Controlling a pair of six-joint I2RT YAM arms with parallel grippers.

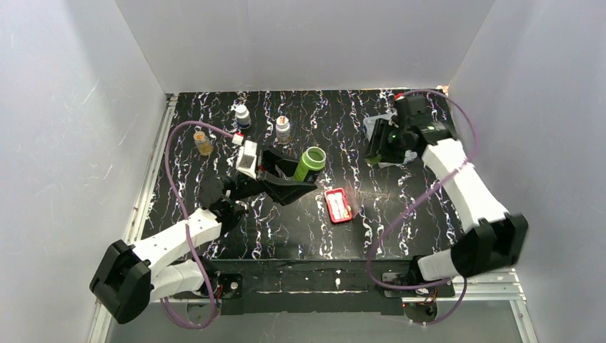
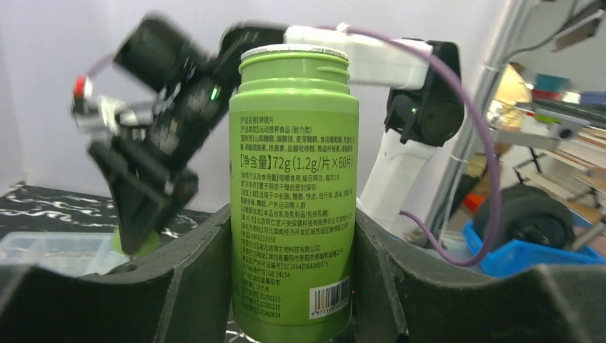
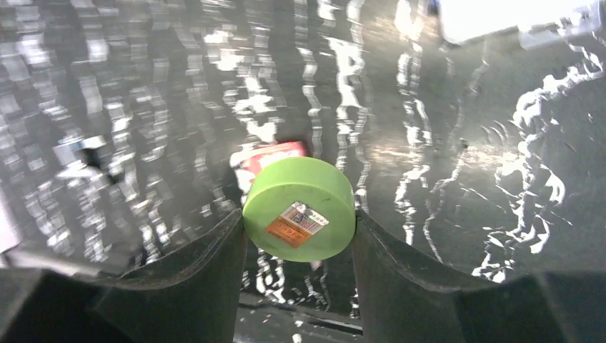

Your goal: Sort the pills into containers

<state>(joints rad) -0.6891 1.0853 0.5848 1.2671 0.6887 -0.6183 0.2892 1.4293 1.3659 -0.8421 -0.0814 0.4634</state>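
Observation:
An uncapped green bottle stands upright in my left gripper, left of the table's middle. In the left wrist view both fingers press the sides of the green bottle, so my left gripper is shut on it. At the back right, my right gripper is shut on the bottle's green cap, which it holds above the table. The red pill case with its whitish containers lies flat in the middle, right of the bottle; it also shows behind the cap. No pills are visible.
Three small capped bottles stand at the back left: a dark one, a brownish one and an amber one. A clear plastic box lies under my right gripper. White walls enclose the black marbled table.

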